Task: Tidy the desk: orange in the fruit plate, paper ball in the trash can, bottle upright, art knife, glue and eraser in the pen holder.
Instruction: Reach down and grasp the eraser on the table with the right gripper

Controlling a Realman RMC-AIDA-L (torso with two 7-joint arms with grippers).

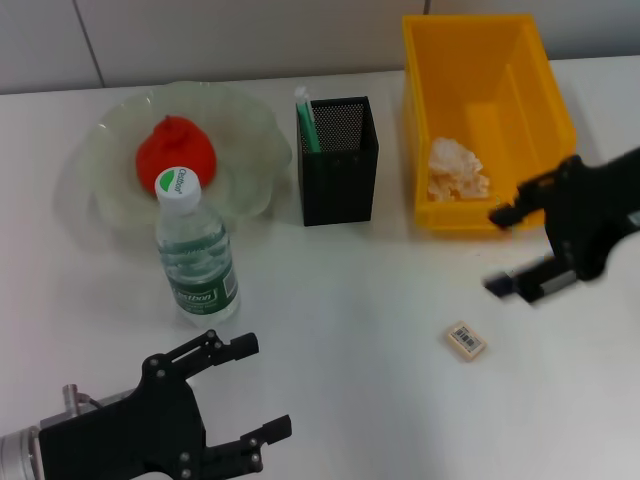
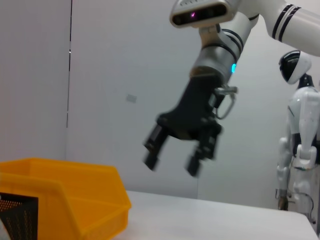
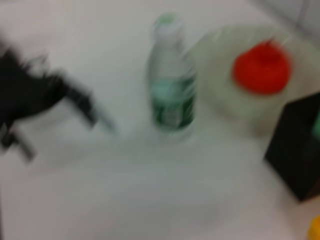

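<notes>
The eraser, a small pale block with a barcode label, lies flat on the white desk at lower right of the head view, below the yellow bin that holds the crumpled paper ball. The orange sits in the glass plate at upper left, the capped bottle stands upright just in front of it, and the black mesh holder at upper centre holds a green-and-white stick. The right claw hangs wide and empty at the right edge just above the eraser; the left claw rests wide and empty at lower left.
</notes>
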